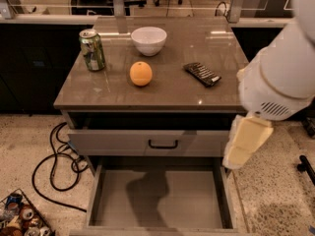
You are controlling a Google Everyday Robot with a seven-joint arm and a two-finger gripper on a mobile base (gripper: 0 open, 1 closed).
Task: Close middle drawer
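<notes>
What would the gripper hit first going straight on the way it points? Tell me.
Probably the right side wall of the open middle drawer: the gripper hangs above it at the cabinet's right, pointing down; depth is unclear.

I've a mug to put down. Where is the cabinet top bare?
Bare: the front strip of the top before the orange, and right rear corner behind the packet. Crowded: can, bowl, orange at left. The gripper hangs beside the right front corner.
</notes>
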